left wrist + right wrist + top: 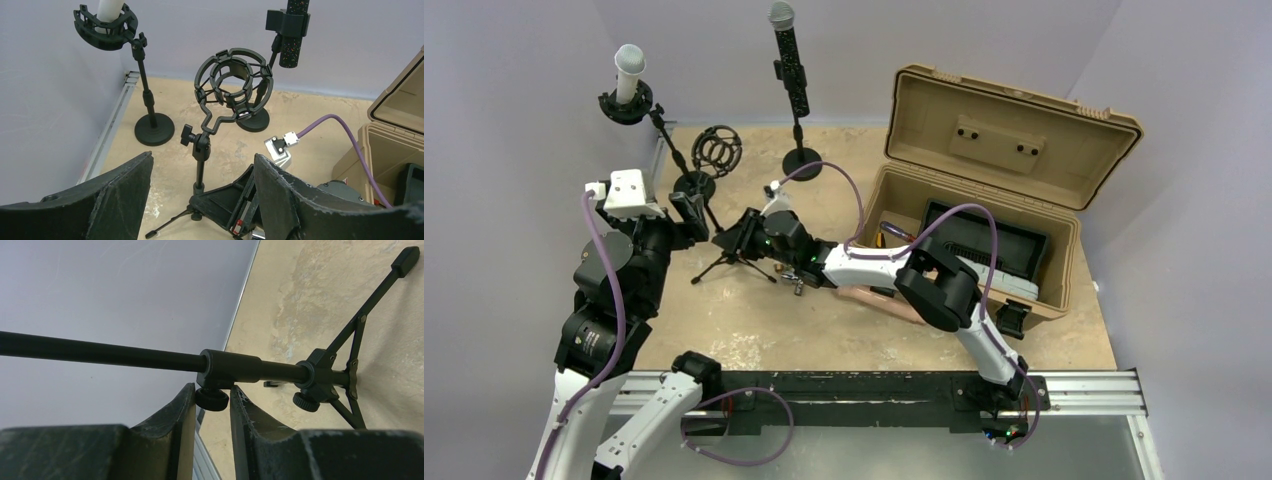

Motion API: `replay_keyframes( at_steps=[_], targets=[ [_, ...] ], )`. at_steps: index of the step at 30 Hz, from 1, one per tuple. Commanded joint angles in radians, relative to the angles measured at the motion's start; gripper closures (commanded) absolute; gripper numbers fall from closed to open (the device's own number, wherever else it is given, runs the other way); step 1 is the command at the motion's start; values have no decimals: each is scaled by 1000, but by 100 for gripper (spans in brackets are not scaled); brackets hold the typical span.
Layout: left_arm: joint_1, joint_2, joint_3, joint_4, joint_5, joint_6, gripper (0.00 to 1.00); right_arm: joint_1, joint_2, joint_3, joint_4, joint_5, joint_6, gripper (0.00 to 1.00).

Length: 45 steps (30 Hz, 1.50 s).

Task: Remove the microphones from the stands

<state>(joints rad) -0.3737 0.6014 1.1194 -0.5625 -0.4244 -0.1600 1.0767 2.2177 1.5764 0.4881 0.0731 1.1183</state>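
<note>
Three stands are at the back left. A white microphone (pixel 630 68) sits in a black shock mount on the leftmost stand; it also shows in the left wrist view (pixel 110 10). A black microphone (pixel 788 55) is clipped on a round-base stand (pixel 801 163); the left wrist view shows it too (pixel 293 35). Between them a tripod stand (pixel 729 262) carries an empty shock mount (pixel 716 148), (pixel 234 85). My right gripper (pixel 736 238) is shut on the small knob (pixel 212 399) of the tripod's pole (pixel 100 354). My left gripper (pixel 692 215), (pixel 202 172) is open and empty, just left of that pole.
An open tan case (pixel 1014 105) stands at the right, with a black tray (pixel 984 245) and a screwdriver (pixel 890 232) inside. A small metal part (pixel 796 287) lies on the table under the right arm. Purple cables (pixel 854 200) loop over the arms.
</note>
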Motion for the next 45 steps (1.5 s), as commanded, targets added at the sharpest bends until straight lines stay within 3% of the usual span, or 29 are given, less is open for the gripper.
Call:
replay_keyframes(
  at_steps=[1, 12, 19, 26, 32, 40, 45],
  targets=[
    [2, -2, 3, 15, -16, 20, 29, 3, -25, 14, -27, -70, -197, 100],
    [2, 8, 5, 4, -10, 7, 29, -45, -23, 9, -111, -275, -433, 100],
    [2, 20, -12, 25, 25, 11, 28, -123, 12, 38, -76, -528, -414, 100],
    [14, 110, 9, 13, 87, -32, 21, -167, 53, 78, -83, -608, -410, 100],
    [155, 209, 88, -50, 340, -172, 15, -198, 69, 115, -107, -661, -443, 100],
    [340, 295, 205, -93, 514, -371, 12, -243, 119, 215, -196, -714, -516, 100],
    [561, 334, 134, 35, 770, -511, 27, -268, 127, 228, -207, -733, -538, 100]
  ],
)
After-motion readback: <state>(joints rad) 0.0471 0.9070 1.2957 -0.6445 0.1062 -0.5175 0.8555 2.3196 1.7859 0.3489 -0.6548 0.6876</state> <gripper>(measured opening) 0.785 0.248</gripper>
